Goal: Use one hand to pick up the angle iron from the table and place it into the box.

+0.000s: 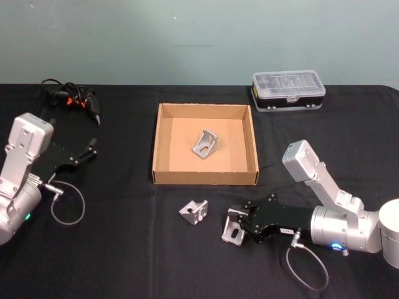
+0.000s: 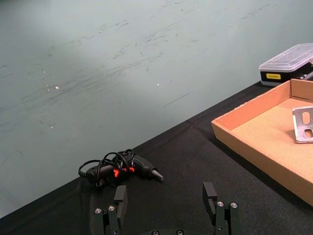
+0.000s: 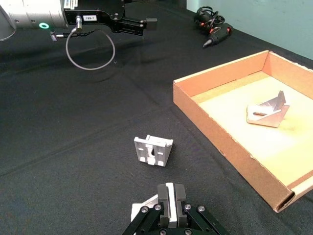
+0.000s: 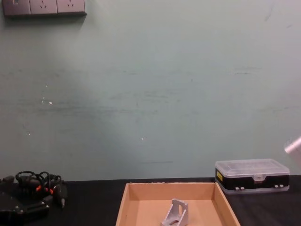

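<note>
Since the right end effector [image 1: 235, 224] is clenched on the angle iron [image 1: 230, 232] on the tabletop [image 1: 124, 249] just before the box [image 1: 206, 176], it should rise clear of the near wall, the left end effector [image 1: 91, 148] parked released.

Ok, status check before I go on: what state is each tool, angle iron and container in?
Left tool: open, holding nothing.
Right tool: shut on the gripped angle iron.
Gripped angle iron: clamped, low by the table, outside the box.
Loose angle iron: free on the table, untouched.
Boxed angle iron: resting inside the box.
Box: open-topped, one angle iron inside.
Plastic case: lid shut.
</note>
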